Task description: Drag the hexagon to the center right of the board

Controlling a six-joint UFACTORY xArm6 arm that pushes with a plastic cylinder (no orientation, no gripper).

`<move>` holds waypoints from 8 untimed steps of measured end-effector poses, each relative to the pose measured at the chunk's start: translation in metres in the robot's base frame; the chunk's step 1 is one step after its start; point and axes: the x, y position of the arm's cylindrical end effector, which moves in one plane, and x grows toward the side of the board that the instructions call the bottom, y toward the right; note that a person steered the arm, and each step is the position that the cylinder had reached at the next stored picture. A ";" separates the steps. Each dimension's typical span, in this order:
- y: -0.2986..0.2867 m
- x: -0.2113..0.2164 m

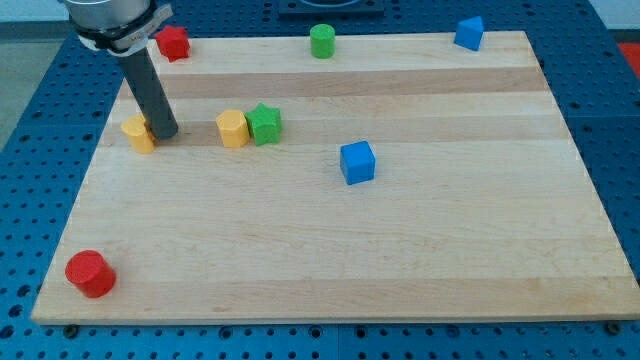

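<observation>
Right now my tip (165, 133) rests on the wooden bench (330, 250) at the view's upper left, touching or just beside the right edge of a yellow block (137, 132) whose shape I cannot make out, since the rod hides part of it. To the view's right of the tip, a little apart, stands the yellow hexagon (232, 129), with a green star (265, 123) pressed against its right side. The hexagon thus sits in the left half of the bench, well apart from the centre right edge. A blue cube (357, 162) lies near the middle, lower and to the right of the star. Along the top edge are a red block (173, 42) of star-like outline at the left, a green cylinder (322, 41) near the middle, and a blue block (469, 33) toward the right. A red cylinder (90, 273) sits at the bottom left corner. I carry no hand, only the dark rod, so nothing is gripped.
</observation>
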 end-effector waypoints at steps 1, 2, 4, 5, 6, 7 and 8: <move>0.009 0.000; 0.031 0.000; 0.094 0.009; 0.126 0.009; 0.158 0.009; 0.181 0.009; 0.167 0.006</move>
